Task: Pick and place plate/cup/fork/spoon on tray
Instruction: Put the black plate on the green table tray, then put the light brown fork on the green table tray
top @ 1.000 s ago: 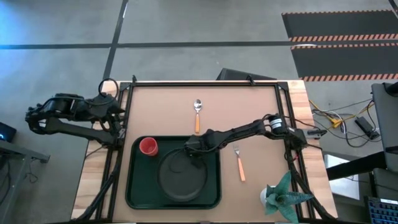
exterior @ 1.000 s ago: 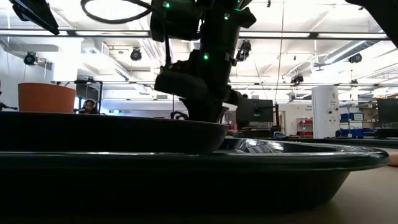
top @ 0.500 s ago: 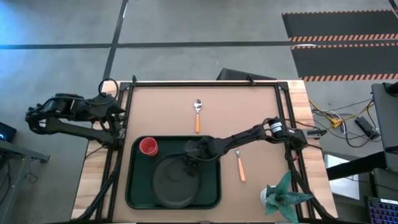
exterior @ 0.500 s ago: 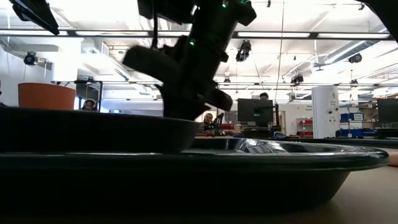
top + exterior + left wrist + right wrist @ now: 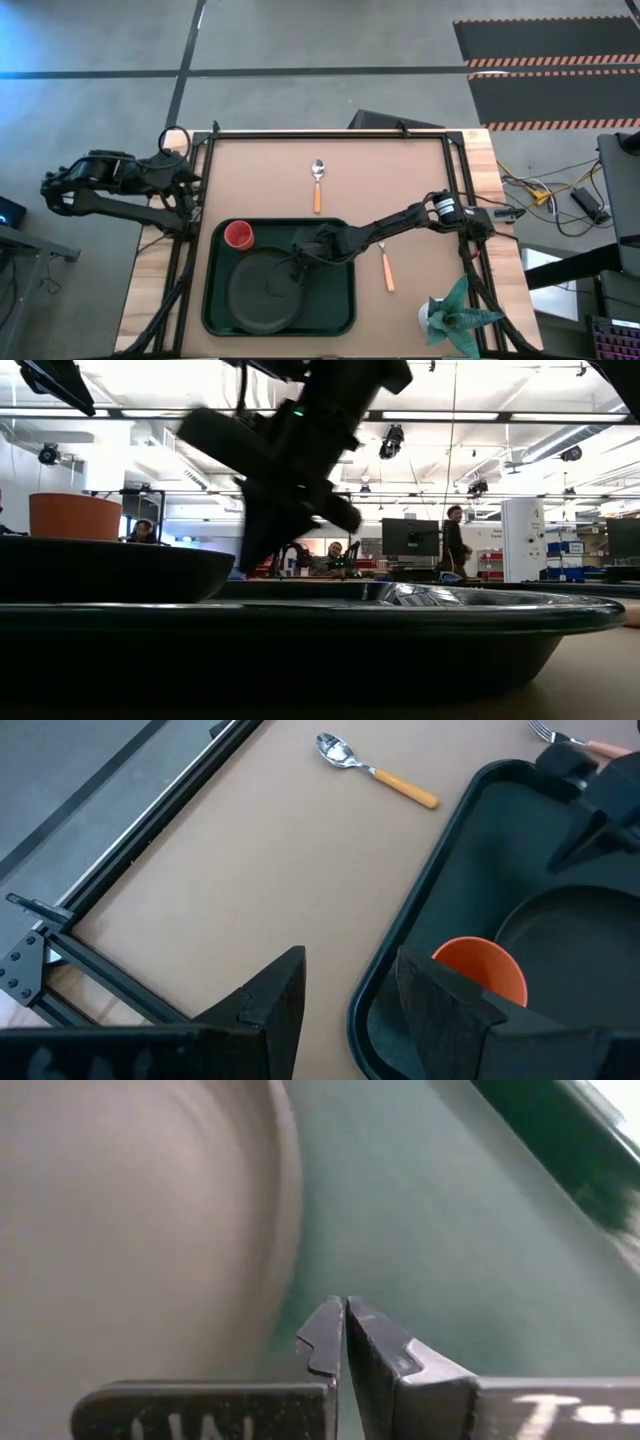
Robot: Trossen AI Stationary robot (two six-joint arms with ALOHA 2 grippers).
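Far to the left, off the table's edge, the left arm waits folded by the frame, its left gripper (image 5: 345, 995) hanging with its two dark fingers parted by a moderate gap and nothing between them. Next comes the large dark green rectangular tray with rounded corners (image 5: 214, 300), set toward the near side of the brown tabletop (image 5: 400, 180), probably so that both arms can reach it. In its far left corner stands the small bright red round cup (image 5: 238, 235), upright and already delivered. Just beside it, filling the left and middle of the tray, lies the round dark grey-black dinner plate with a raised rim (image 5: 255, 300), flat on the tray floor; its spot toward the left leaves bare tray on the right, which looks like useful room for the cutlery. At the plate's far right rim sits the right gripper (image 5: 300, 257), reaching in low from the right arm. Its fingers (image 5: 325, 1342) are pressed together with no gap and nothing pinched between them, their tips over the tray floor right at the plate's edge. Beyond the tray, well apart, lies the small spoon with a silver oval bowl and orange handle (image 5: 317, 184). Right of the tray, just off its edge, rests the small fork with silver tines and an orange handle (image 5: 384, 266); both await pickup.
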